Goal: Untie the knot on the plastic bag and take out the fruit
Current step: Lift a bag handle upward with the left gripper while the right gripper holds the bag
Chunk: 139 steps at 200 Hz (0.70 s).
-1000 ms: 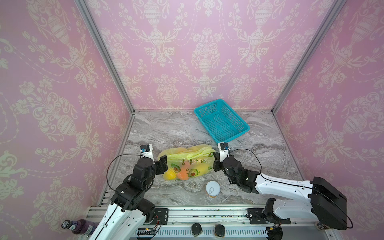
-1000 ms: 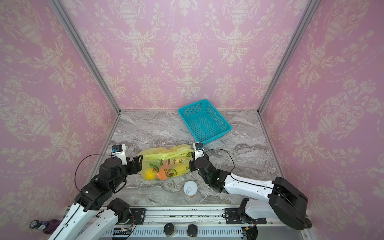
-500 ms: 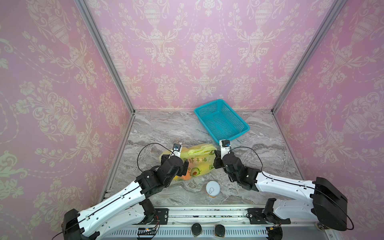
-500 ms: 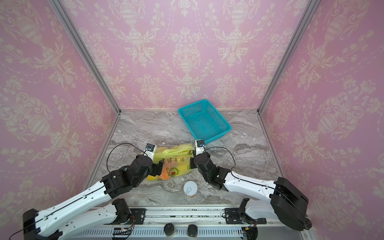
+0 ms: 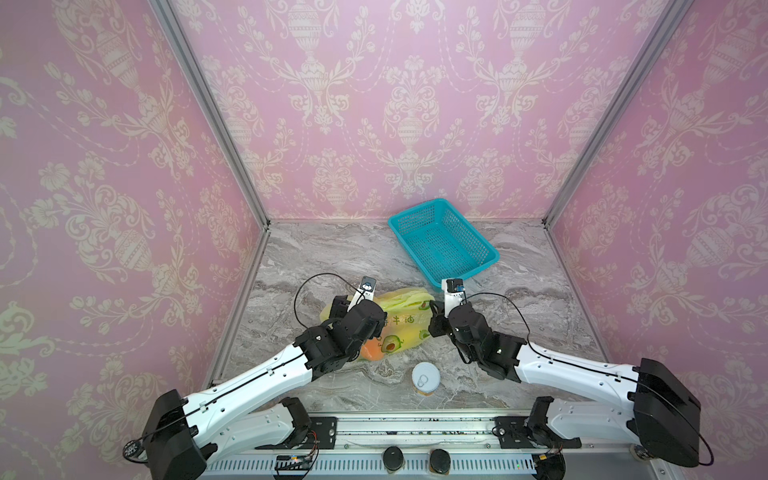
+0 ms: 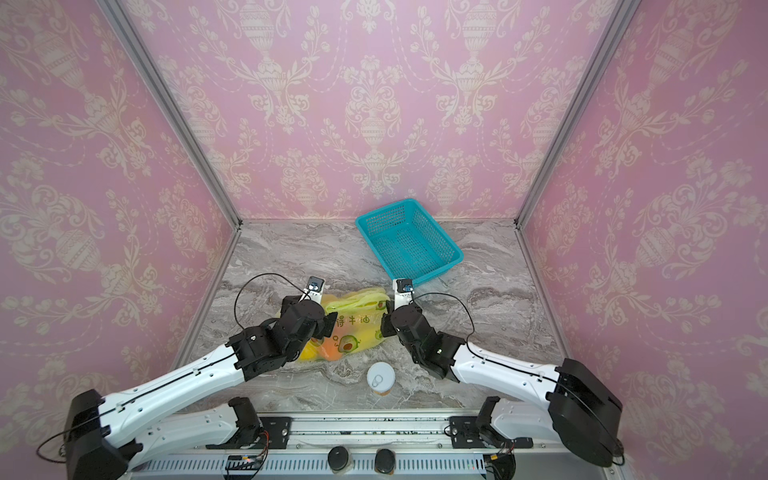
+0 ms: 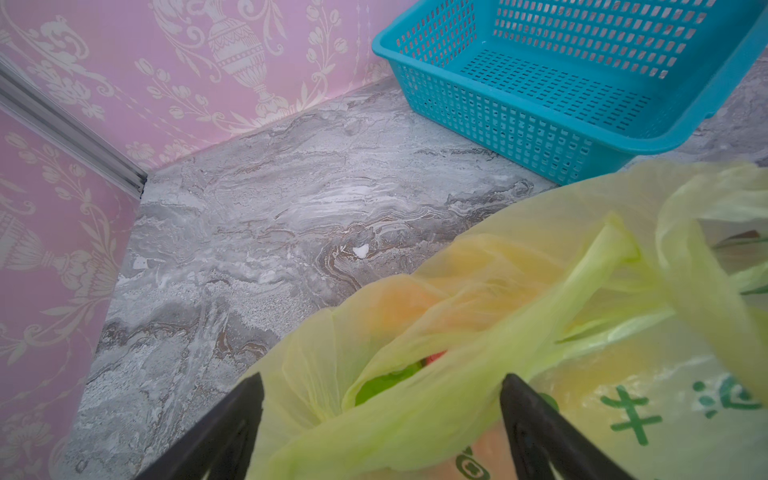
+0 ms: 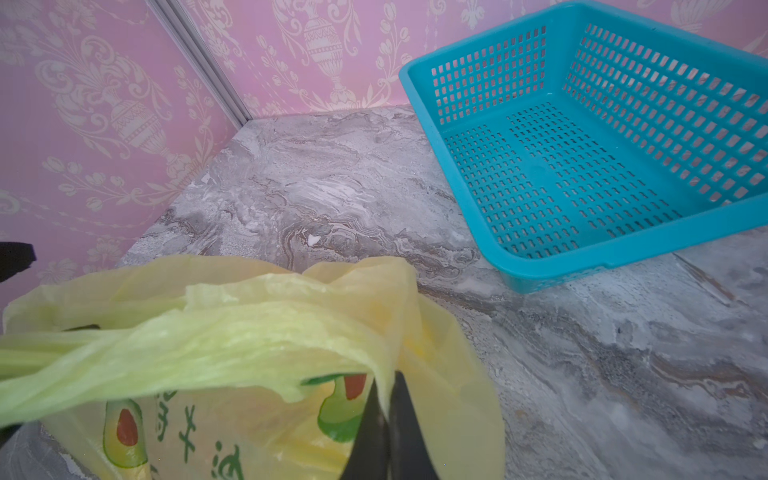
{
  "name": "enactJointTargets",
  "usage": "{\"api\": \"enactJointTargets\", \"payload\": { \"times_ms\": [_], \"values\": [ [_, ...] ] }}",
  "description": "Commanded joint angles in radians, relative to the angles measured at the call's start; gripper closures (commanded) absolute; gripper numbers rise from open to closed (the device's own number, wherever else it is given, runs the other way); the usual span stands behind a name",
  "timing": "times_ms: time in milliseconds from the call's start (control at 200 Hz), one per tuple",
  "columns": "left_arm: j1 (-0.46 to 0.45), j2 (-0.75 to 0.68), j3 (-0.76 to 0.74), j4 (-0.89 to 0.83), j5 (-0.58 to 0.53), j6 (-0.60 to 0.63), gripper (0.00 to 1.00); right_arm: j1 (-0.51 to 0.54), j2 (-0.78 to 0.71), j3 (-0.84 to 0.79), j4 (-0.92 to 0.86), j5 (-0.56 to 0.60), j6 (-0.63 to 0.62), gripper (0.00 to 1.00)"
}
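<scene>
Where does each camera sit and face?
Both top views: high in front, looking down and back; left arm, right arm, plastic bag, can, teal basket.
Left wrist: on the left arm, over the bag's handle strip; open left end effector straddles it.
Right wrist: on the right arm, facing bag and basket; right end effector shut on bag film.
Wrist views share bag and basket.

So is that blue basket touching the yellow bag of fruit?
Apart. The right wrist view shows a bare strip of marble table between the teal mesh basket and the plastic bag.
</scene>
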State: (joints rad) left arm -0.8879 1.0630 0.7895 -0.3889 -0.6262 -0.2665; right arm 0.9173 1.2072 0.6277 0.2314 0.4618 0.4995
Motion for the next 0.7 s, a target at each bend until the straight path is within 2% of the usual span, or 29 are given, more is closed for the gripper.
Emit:
{"api": "enactJointTargets", "payload": {
  "times_ms": [0, 70, 250, 545, 605, 645, 691],
  "values": [
    [-0.006, 0.028, 0.033, 0.022, -0.017, 0.030, 0.05, -0.006, -0.029, 0.020, -0.007, -0.017, 0.013, 1.00],
    [-0.006, 0.030, 0.029, 0.034, 0.012, 0.036, 0.01, -0.006, -0.029, 0.022, -0.010, -0.018, 0.013, 1.00],
    [-0.006, 0.009, -0.004, 0.072, 0.069, 0.047, 0.01, -0.006, -0.034, 0.019, -0.009, -0.020, 0.013, 1.00],
    [0.003, 0.100, 0.001, 0.058, -0.007, 0.042, 0.01, -0.006, -0.038, 0.013, -0.004, -0.031, 0.019, 1.00],
    [0.014, 0.125, 0.011, 0.055, -0.004, 0.039, 0.06, -0.005, -0.041, 0.011, -0.004, -0.030, 0.018, 1.00],
    [0.022, 0.140, 0.018, 0.056, 0.009, 0.040, 0.13, -0.006, -0.044, 0.010, -0.004, -0.031, 0.019, 1.00],
    [0.029, 0.158, 0.028, 0.051, 0.017, 0.040, 0.33, -0.005, -0.047, 0.008, -0.006, -0.031, 0.019, 0.99]
  ]
}}
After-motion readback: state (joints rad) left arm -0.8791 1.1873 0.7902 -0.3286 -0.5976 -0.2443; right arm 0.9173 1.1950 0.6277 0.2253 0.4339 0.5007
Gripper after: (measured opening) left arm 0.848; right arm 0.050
